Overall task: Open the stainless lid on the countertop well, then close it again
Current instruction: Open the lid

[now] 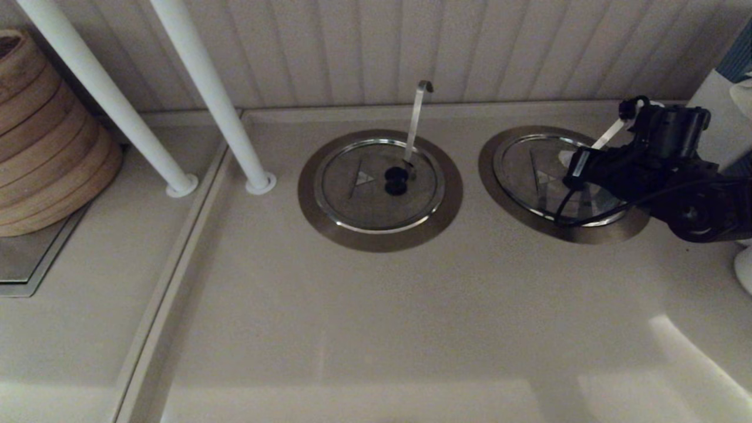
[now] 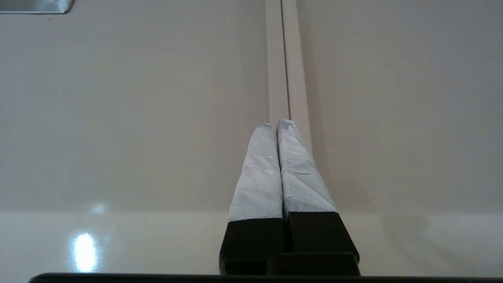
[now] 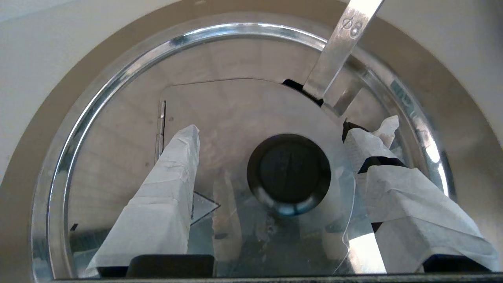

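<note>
The stainless lid (image 1: 529, 167) lies flat over the countertop well, hiding the cavity; only the wide steel collar (image 1: 499, 188) shows. A straight flat-ended utensil handle (image 1: 608, 134) sticks out through the lid's notch. My right gripper (image 1: 578, 164) hovers over the lid. In the right wrist view this gripper (image 3: 273, 133) is open, its paper-wrapped fingers (image 3: 173, 173) on either side of the black knob (image 3: 289, 173) without touching it. The lid (image 3: 235, 114), its hinge (image 3: 160, 125) and the handle (image 3: 342, 47) show there too. My left gripper (image 2: 278, 122) is shut and empty over bare counter.
A like lid (image 1: 352, 194) with a hook-tipped handle (image 1: 418, 117) sits left of the task lid. Two white poles (image 1: 205, 88) rise further left. Stacked bamboo steamers (image 1: 41, 141) stand on a steel plate (image 1: 23, 258) at the far left. The wall runs along the back.
</note>
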